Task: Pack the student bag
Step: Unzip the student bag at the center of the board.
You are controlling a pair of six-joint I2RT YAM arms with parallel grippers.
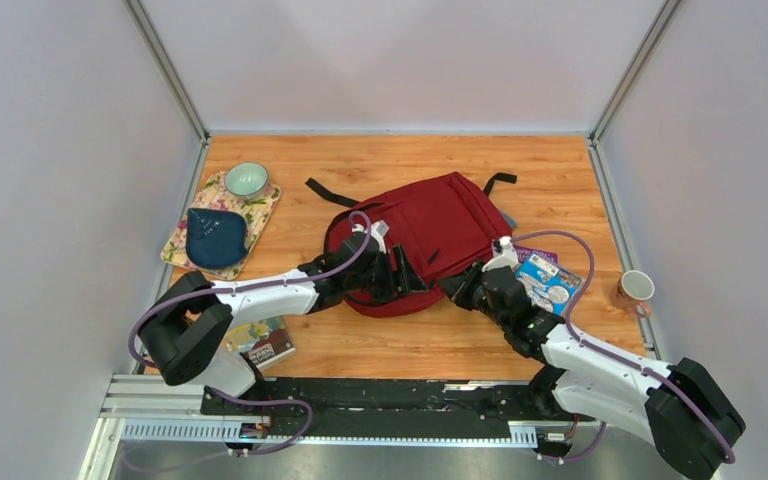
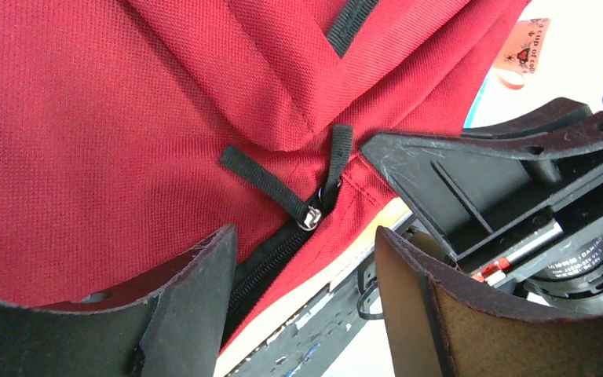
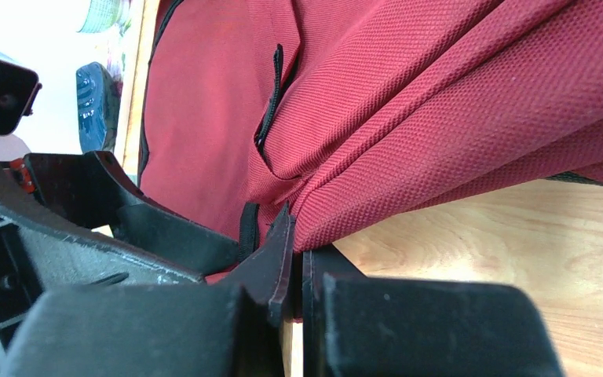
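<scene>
The student bag (image 1: 435, 225), dark red with black straps, lies flat in the middle of the wooden table. My left gripper (image 1: 400, 270) is at its near edge, open. In the left wrist view the left gripper (image 2: 305, 236) straddles the black zipper, just below two zipper pulls (image 2: 312, 216) that lie together; nothing is pinched. My right gripper (image 1: 465, 283) is at the bag's near right edge. In the right wrist view the right gripper (image 3: 298, 236) is shut on a fold of the student bag (image 3: 440, 102), lifting the red fabric slightly off the wood.
A dark blue dish (image 1: 215, 237) and a green bowl (image 1: 246, 180) sit on a floral mat (image 1: 260, 215) at the left. A book (image 1: 260, 342) lies near the left arm. A colourful booklet (image 1: 547, 280) lies right of the bag, and a mug (image 1: 636, 290) stands at the right edge.
</scene>
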